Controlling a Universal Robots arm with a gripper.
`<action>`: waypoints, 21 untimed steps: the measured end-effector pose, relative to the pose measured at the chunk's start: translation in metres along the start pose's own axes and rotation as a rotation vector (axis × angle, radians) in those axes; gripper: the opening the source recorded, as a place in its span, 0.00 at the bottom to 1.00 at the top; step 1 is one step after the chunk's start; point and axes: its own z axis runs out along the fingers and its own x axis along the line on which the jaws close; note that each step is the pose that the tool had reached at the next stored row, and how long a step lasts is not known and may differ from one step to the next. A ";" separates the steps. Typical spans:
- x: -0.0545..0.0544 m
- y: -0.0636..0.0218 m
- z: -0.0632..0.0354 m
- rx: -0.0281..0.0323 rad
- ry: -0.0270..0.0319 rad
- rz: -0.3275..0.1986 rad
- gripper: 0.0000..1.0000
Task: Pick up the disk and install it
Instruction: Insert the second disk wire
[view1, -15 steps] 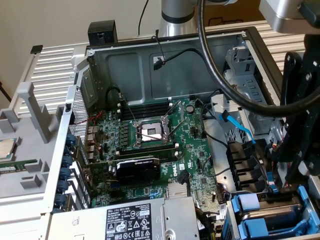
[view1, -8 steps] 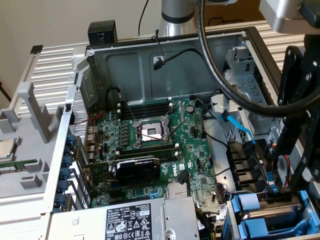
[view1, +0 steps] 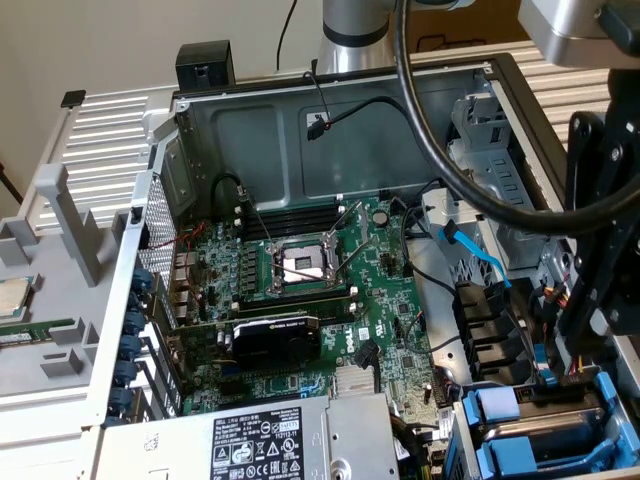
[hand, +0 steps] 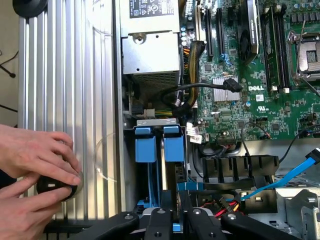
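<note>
Hovering over the bright blue plastic drive frames (hand: 157, 145), the black gripper (hand: 174, 220) is sitting beside the green motherboard (hand: 250, 100). Its claw is looking narrow; whether it is gripping anything, I cannot tell.

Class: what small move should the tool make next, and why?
Probably ease the tool straight down, slowly, toward the blue trays: it hangs right over them, a blue cable runs close beside, and a person's hand rests on the table nearby.

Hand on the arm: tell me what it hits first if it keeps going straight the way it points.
Most likely the blue drive trays in the bay, directly ahead of the hand in the wrist view. Depth is unclear, so the black bracket beside them might touch first.
</note>
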 end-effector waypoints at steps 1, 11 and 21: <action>0.000 0.0000 0.0000 0.0000 0.0000 0.000 0.18; 0.000 0.0001 0.0001 0.0087 0.0053 -0.072 0.11; 0.000 0.0001 0.0000 0.0218 0.0206 -0.254 0.11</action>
